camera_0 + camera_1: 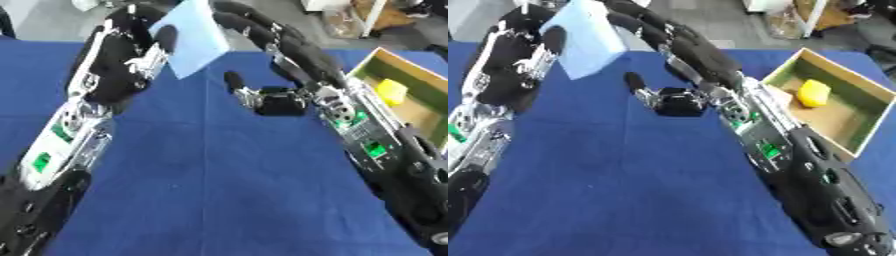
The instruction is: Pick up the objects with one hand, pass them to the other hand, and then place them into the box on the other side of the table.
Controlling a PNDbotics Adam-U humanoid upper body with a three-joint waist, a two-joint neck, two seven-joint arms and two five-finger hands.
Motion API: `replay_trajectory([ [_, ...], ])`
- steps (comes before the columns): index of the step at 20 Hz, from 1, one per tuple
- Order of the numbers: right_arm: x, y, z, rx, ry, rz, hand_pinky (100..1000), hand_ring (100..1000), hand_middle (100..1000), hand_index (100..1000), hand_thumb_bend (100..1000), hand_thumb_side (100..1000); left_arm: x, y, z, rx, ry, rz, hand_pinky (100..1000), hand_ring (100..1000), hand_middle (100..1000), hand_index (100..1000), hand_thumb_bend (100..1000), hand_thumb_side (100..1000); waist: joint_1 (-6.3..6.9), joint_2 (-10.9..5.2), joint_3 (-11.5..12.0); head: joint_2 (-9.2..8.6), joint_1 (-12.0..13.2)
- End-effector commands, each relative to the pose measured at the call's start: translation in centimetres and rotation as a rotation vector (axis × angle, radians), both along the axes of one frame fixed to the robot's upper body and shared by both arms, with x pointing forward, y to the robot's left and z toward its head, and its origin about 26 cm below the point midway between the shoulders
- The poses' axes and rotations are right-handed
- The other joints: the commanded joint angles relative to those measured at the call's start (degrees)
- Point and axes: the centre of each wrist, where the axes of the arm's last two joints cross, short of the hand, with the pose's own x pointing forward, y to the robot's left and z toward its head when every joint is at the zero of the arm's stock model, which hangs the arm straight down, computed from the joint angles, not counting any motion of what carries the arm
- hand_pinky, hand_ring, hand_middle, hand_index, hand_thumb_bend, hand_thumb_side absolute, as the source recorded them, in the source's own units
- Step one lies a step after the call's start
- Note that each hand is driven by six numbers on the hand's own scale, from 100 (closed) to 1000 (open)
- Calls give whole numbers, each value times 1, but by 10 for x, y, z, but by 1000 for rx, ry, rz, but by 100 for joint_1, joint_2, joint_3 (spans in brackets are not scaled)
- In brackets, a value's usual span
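Up above the blue cloth-covered table (210,190), my left hand (118,60) pinches a flat, pale blue sheet-like object (194,37), thumb against its face. My right hand (280,55) reaches its extended fingers over the object's far side, thumb spread beneath. Right of both, the cardboard box (859,135) holds a smooth yellow lump (814,93).

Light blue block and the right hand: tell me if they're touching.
Touching. The left eye view shows the right hand's fingers lying against the light blue block's upper right edge, with no gap.
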Motion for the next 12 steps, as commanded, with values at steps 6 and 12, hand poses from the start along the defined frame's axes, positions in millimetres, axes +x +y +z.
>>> replay_trajectory([
  [6,2,4,3,85,0,0,915,863,976,1000,100,100,-3,-8,12,-27,-40,-43,491,363,329,370,183,100,96,-22,21,-72,-32],
  [12,4,9,-3,195,24,-30,898,823,926,955,100,100,-5,-11,11,-47,-37,-57,490,364,330,370,182,100,95,-17,33,-82,-46],
])
